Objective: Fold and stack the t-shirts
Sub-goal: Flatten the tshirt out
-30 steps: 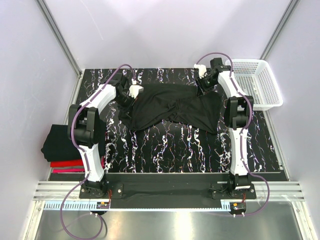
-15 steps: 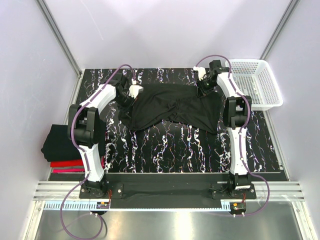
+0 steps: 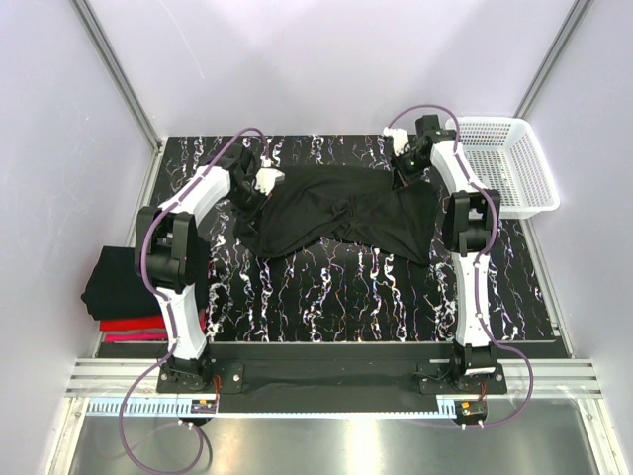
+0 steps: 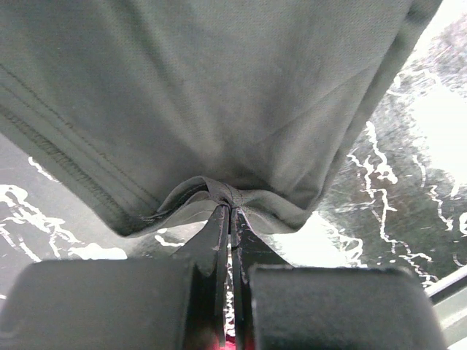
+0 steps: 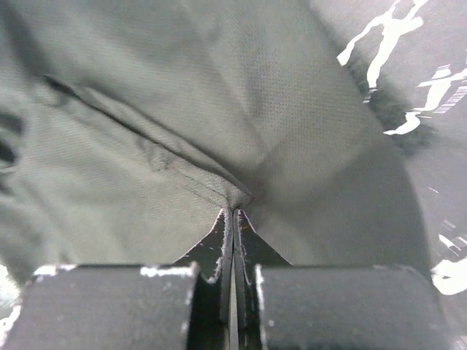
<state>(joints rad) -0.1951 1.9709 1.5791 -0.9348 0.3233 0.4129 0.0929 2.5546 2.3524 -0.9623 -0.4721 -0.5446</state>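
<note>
A black t-shirt (image 3: 336,213) lies crumpled across the far middle of the marbled table (image 3: 336,287). My left gripper (image 3: 259,186) is at the shirt's far left corner, shut on a pinch of its hemmed edge (image 4: 222,193). At the far right corner my right gripper (image 3: 404,163) is shut on a fold of the same cloth (image 5: 235,198). Both wrist views are filled with the shirt's grey-looking fabric (image 4: 219,95), (image 5: 219,109). Several folded t-shirts, black over red and pink, are stacked (image 3: 124,292) off the table's left side.
A white mesh basket (image 3: 506,163) stands at the far right, just beside the right arm. Purple walls close in the back and sides. A metal rail (image 3: 326,381) runs along the near edge by the arm bases.
My right gripper has closed onto the shirt's far right corner. The left gripper stays shut on its corner, and the shirt has hardly moved.
</note>
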